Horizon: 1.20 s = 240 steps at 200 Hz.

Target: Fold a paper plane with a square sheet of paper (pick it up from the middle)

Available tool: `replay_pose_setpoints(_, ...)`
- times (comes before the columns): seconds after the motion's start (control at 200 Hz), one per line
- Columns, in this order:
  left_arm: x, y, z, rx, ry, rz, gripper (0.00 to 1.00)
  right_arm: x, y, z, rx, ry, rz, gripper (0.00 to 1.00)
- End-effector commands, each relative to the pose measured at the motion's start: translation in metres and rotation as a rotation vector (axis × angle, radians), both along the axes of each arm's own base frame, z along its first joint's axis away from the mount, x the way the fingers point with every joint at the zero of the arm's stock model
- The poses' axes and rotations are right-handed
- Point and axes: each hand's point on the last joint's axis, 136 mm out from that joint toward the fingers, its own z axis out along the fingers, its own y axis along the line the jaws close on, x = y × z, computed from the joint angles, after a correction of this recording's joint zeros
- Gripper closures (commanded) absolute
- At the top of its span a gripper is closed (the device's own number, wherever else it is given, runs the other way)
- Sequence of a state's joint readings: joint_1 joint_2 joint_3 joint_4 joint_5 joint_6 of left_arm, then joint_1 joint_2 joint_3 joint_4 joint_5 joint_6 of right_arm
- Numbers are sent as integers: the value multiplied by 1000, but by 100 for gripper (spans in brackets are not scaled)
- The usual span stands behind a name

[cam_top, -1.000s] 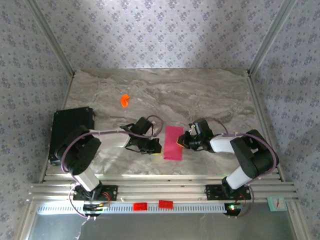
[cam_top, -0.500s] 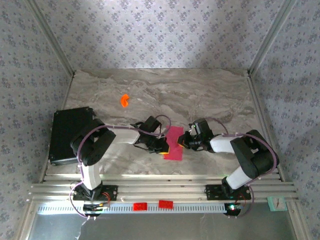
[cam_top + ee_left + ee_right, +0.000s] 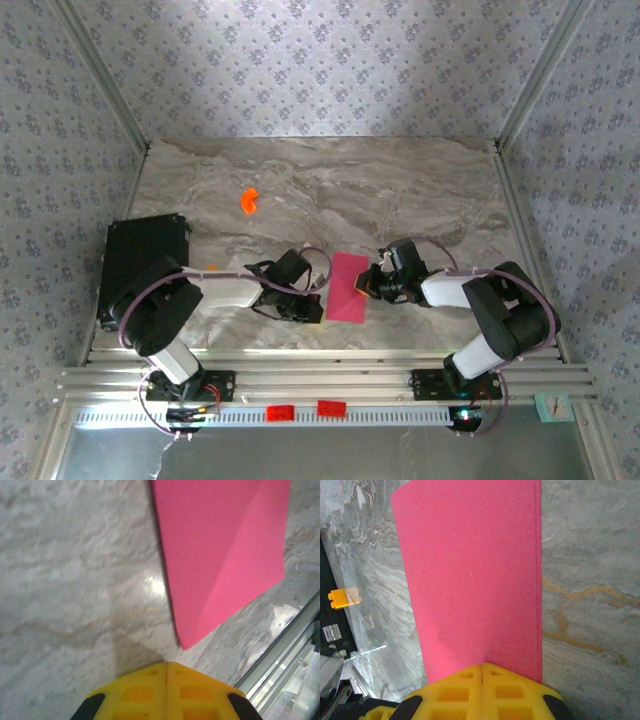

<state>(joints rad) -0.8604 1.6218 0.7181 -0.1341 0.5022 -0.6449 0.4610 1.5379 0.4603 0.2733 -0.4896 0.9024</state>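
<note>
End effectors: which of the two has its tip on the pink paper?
The right end effector: its shut tip overlaps the edge of the pink paper. The left end effector points at bare table.

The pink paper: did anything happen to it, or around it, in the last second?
The left gripper swung in over the left edge of the square sheet of paper, then pulled back left and now sits shut just off its near-left corner. Nothing was grabbed or released. The right gripper stayed shut at the sheet's right edge. The sheet and the small orange piece kept their places.
</note>
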Motion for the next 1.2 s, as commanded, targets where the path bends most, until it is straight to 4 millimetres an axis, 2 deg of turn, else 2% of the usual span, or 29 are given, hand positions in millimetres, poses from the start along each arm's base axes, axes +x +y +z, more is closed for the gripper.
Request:
replay_pose_setpoints(0.0,8,-1,17,5,-42,29,95,-56,-50,-64,-246,247,-53,100)
replay_pose_setpoints(0.075,19,-16,33,-52,-62,45,94,-56,-50,-64,-246,248,-53,100)
replay_pose_setpoints(0.17,27,-36,42,-112,-49,38,93,-55,-49,-64,-244,247,-52,100)
replay_pose_setpoints(0.27,29,-51,36,-141,-5,23,92,-54,-49,-63,-243,247,-52,100)
replay_pose_setpoints(0.34,26,-54,27,-135,32,12,92,-54,-49,-62,-242,246,-50,100)
replay_pose_setpoints(0.525,7,-31,-11,-42,97,6,92,-56,-50,-62,-249,246,-50,100)
replay_pose_setpoints(0.745,-19,11,-27,80,82,-58,92,-57,-52,-64,-256,252,-60,100)
replay_pose_setpoints(0.94,-23,25,-16,119,-19,-115,91,-55,-51,-64,-258,255,-56,100)
replay_pose_setpoints(1.194,9,19,22,112,-196,-51,92,-47,-45,-58,-272,231,-12,100)
